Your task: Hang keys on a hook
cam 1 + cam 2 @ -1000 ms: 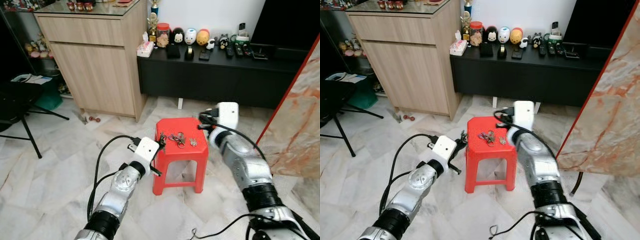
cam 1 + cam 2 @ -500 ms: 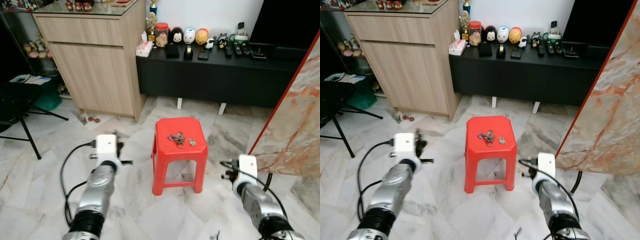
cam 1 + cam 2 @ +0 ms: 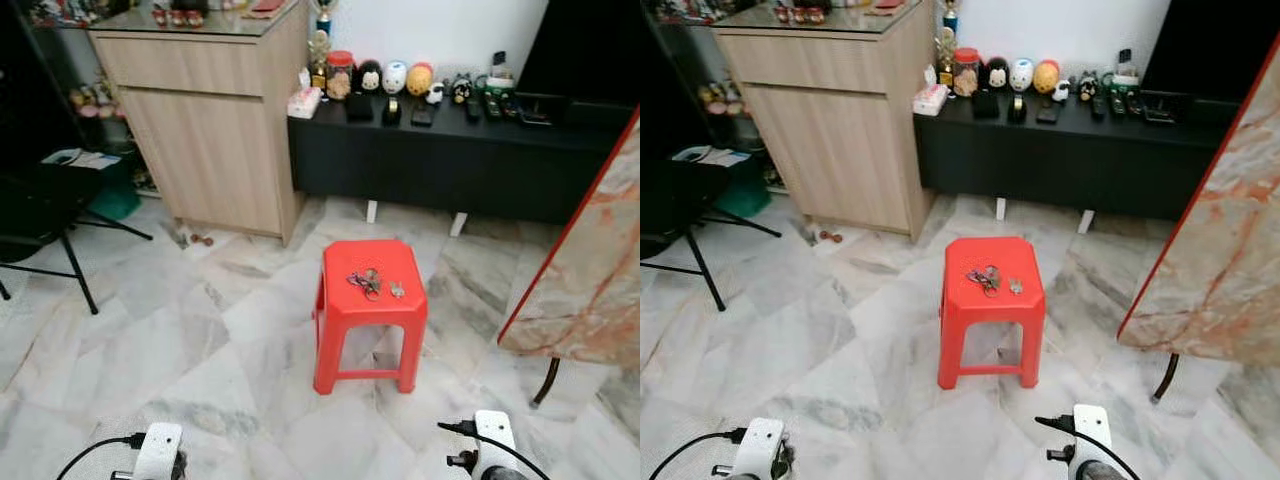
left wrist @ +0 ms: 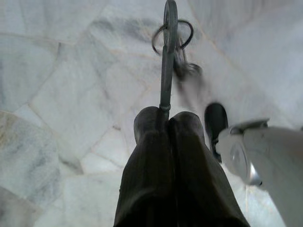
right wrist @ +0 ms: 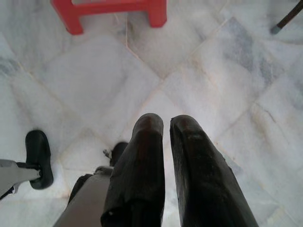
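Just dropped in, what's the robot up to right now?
The left gripper is shut on a key with a ring of others dangling from it, held low over the marble floor. The right gripper hangs low with nothing in it. More keys lie on the red stool ahead.

A red plastic stool (image 3: 370, 310) stands on the pale marble floor (image 3: 180, 340), with a wooden cabinet (image 3: 215, 130) behind it beside a low black bench (image 3: 450, 160) carrying small figurines (image 3: 395, 76) and remote controls (image 3: 505, 100), a marbled panel (image 3: 590, 280) leaning nearby.
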